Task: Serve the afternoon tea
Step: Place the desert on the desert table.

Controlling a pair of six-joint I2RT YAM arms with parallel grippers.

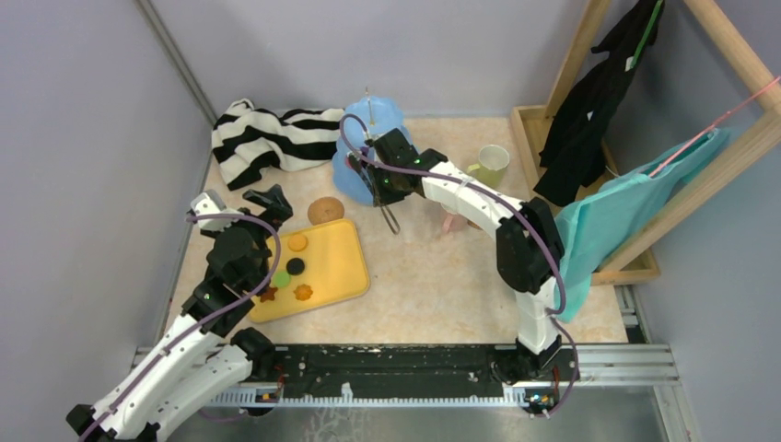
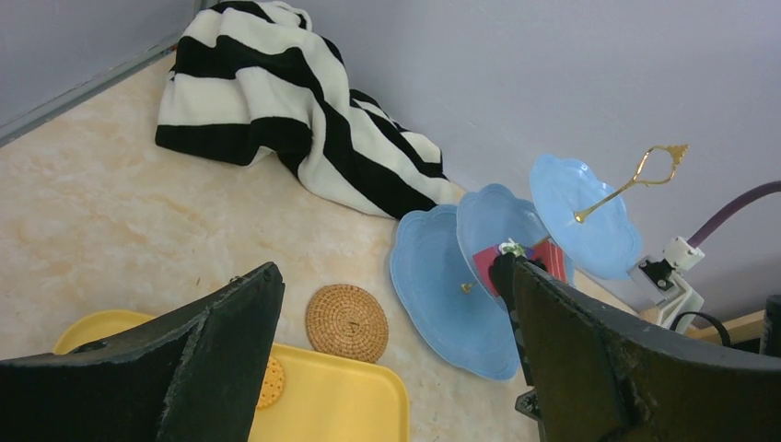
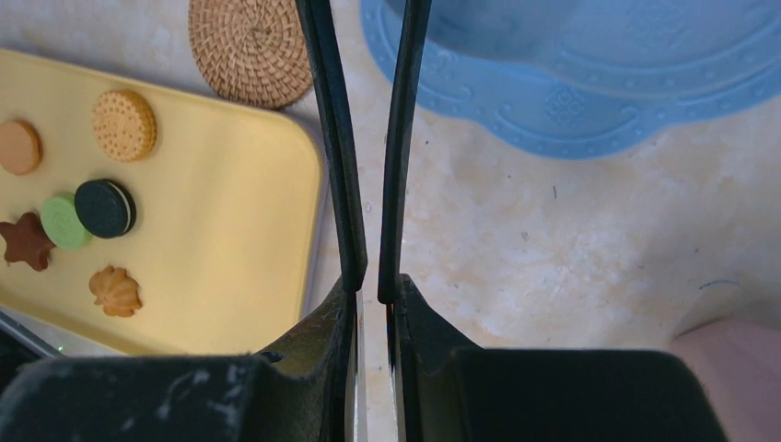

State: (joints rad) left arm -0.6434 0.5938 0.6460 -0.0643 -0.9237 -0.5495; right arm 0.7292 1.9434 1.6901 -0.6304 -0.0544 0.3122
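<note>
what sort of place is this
Probably a robot lab test cell: plain grey walls box in the table, the left arm and right arm sit on a rail, and the cookies on the yellow tray are toys.

Six toy cookies (image 1: 296, 266) sit on one yellow tray (image 3: 230, 239): one tan biscuit (image 3: 124, 124), one orange round (image 3: 17, 147), one green round (image 3: 60, 221), one black sandwich cookie (image 3: 106, 208), one brown star (image 3: 26, 241) and one flower shape (image 3: 115, 290). Elsewhere on the counter (image 1: 433, 276) are one woven coaster (image 3: 249, 46), one light-blue stand (image 2: 451, 285) of three tiers, one yellow-green cup (image 1: 493, 166) and one striped cloth (image 2: 276, 101).
</note>
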